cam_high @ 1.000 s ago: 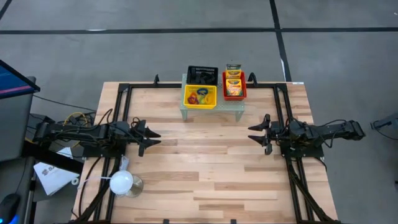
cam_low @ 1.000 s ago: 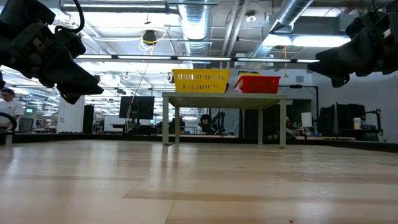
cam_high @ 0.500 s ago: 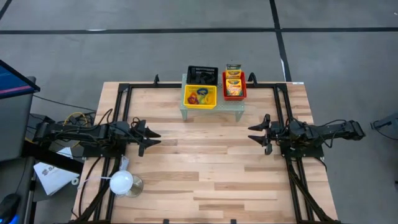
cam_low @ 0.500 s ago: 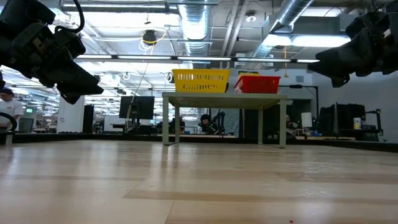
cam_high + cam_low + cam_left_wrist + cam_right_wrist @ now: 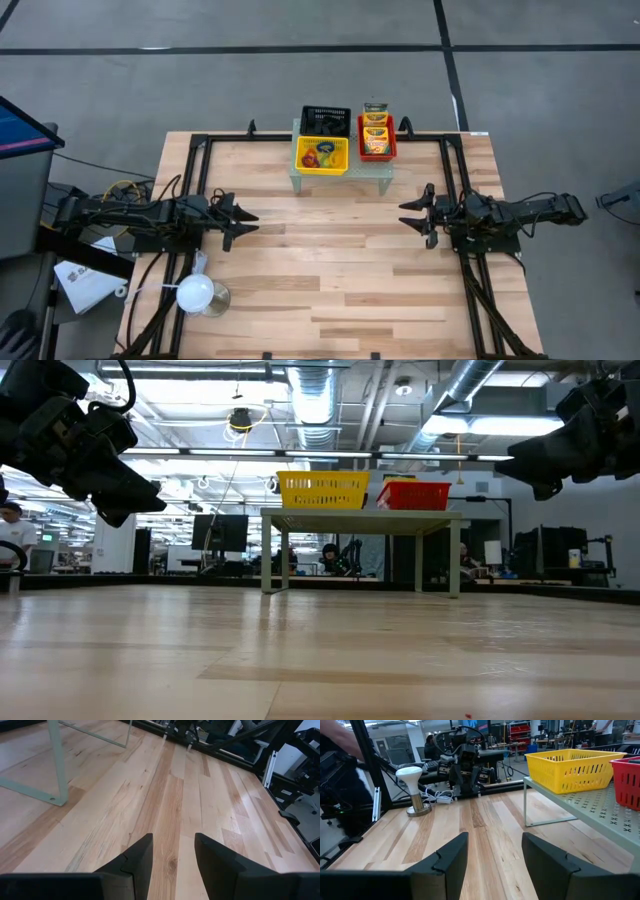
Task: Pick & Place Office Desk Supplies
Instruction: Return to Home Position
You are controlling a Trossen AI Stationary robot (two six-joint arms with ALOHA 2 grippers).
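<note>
Lamp: a white round-headed lamp (image 5: pixel 196 293) stands on the near left part of the desk (image 5: pixel 340 280), just beside the left arm.

Left gripper: the left gripper (image 5: pixel 243 222) is held above the desk's left side, well apart from the shelf. It points toward the middle, fingers (image 5: pixel 140 857) spread apart, nothing between them.

Shelf: a pale green mesh shelf (image 5: pixel 340 178) stands at the middle of the desk's far edge and carries three bins.

Yellow bin: the yellow bin (image 5: pixel 320 155) is on the shelf's front left. Coloured ring bands (image 5: pixel 318 157) lie inside it.

Black bin: the black bin (image 5: pixel 325 122) sits directly behind the yellow one, touching it. Its contents are too dark to make out.

Red bin: the red bin (image 5: pixel 377 138) is on the shelf's right side, beside the other two. Crayon boxes (image 5: pixel 376 140) lie flat in it, and a small box (image 5: pixel 375 107) sits just behind it.

Right gripper: the right gripper (image 5: pixel 404 215) hangs above the desk's right side, facing the left one across the middle. It is open and holds nothing.
</note>
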